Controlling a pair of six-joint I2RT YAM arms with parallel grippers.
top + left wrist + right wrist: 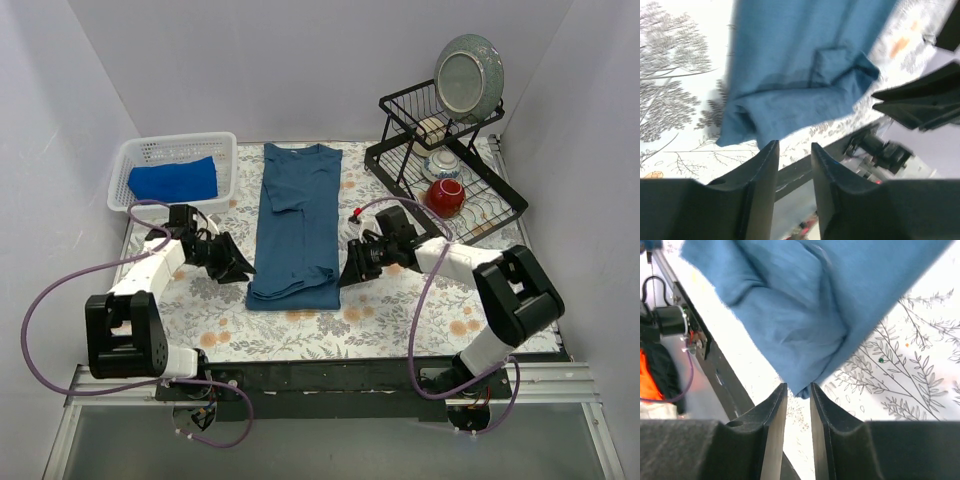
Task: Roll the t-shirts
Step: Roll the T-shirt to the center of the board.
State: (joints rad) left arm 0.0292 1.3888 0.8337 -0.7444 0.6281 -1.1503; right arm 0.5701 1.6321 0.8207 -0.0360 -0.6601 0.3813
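Observation:
The dark-blue t-shirt (296,220) lies folded into a long strip down the middle of the flowered table, its near end turned over in a thick fold (292,290). My left gripper (240,268) is above the table at the near left corner of the shirt. In the left wrist view (794,145) it is open and empty, with the shirt (800,60) just past the tips. My right gripper (348,275) is at the near right corner. It is open (798,386), and the shirt's corner (805,305) reaches its tips. The royal-blue t-shirt (172,180) lies bundled in the basket.
A white plastic basket (225,150) stands at the back left. A black dish rack (500,205) at the back right holds a grey plate (470,75), a red bowl (446,195) and a small patterned bowl (442,163). A small red part of my right arm shows beside the shirt.

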